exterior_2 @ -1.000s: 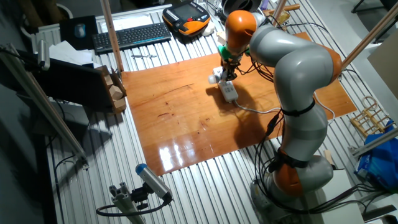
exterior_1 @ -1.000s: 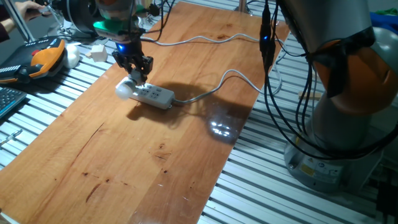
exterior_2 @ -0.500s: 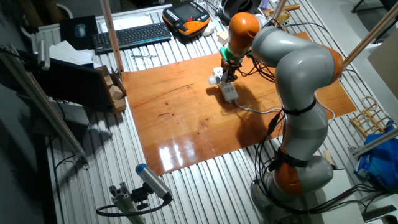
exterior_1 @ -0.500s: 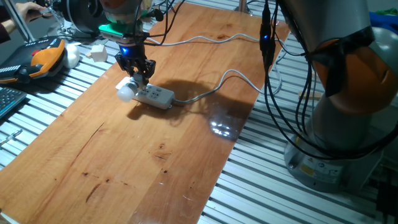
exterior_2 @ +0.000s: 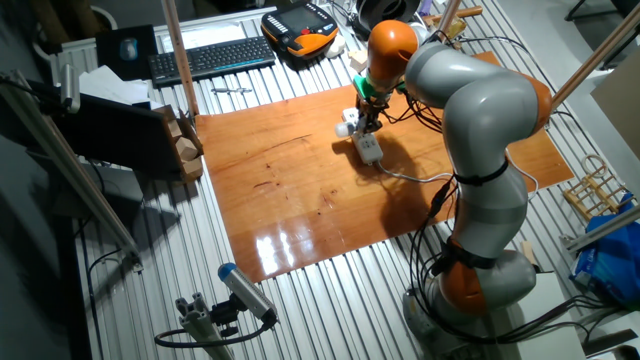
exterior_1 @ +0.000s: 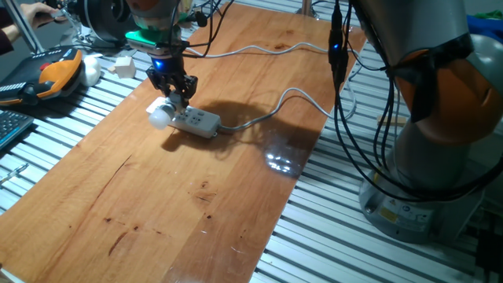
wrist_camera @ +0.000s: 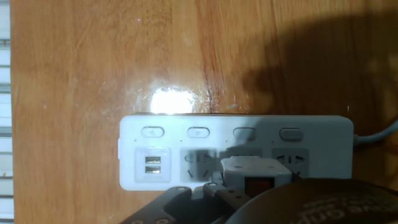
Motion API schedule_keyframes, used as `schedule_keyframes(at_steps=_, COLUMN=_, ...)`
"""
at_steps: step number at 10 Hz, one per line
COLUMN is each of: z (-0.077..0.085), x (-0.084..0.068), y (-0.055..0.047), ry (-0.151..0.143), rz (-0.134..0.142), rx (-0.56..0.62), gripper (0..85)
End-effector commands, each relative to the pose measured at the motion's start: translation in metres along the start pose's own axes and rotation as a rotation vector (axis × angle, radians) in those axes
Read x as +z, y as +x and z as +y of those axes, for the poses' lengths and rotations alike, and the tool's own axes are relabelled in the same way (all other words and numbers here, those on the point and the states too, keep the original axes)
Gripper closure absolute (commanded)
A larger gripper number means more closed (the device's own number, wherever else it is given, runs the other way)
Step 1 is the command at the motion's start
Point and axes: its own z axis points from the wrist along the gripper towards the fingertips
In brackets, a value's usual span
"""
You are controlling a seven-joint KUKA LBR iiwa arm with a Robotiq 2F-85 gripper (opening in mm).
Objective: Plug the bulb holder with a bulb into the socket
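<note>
Brown wood fills most of my hand view: the socket lies flat on the wooden table, long side across the frame, with a row of buttons along its far edge and outlets below them; a USB pair sits at the left end, and the grey cable leaves at the right. Just at the bottom edge, the bulb holder with a bulb shows as a small white block with a red spot, sitting over the outlets near the middle of the strip — whether its pins are seated, I cannot tell from here.

From one fixed view my claw hangs straight down over the left end of the socket, fingers drawn in close around the holder's body; I read that as gripping it, though the contact itself is small in the frame. The round bulb juts out past the strip's long side, toward the table's left edge; the holder itself lies under my fingers.

The other fixed view shows the same cluster from above — claw, socket and bulb close together near the table's far side; the cable trails away toward my base.
</note>
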Motion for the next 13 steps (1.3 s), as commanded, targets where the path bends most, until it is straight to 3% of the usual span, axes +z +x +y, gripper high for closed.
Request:
schedule_keyframes(at_steps=1, z=-0.0001, x=0.0001, y=0.0, ry=0.003, rz=0.0, rx=0.0, gripper=85.0)
schedule_keyframes(at_steps=13, z=-0.0005, x=0.0056, y=-0.001, ry=-0.001, rz=0.006, rx=0.008, gripper=85.0)
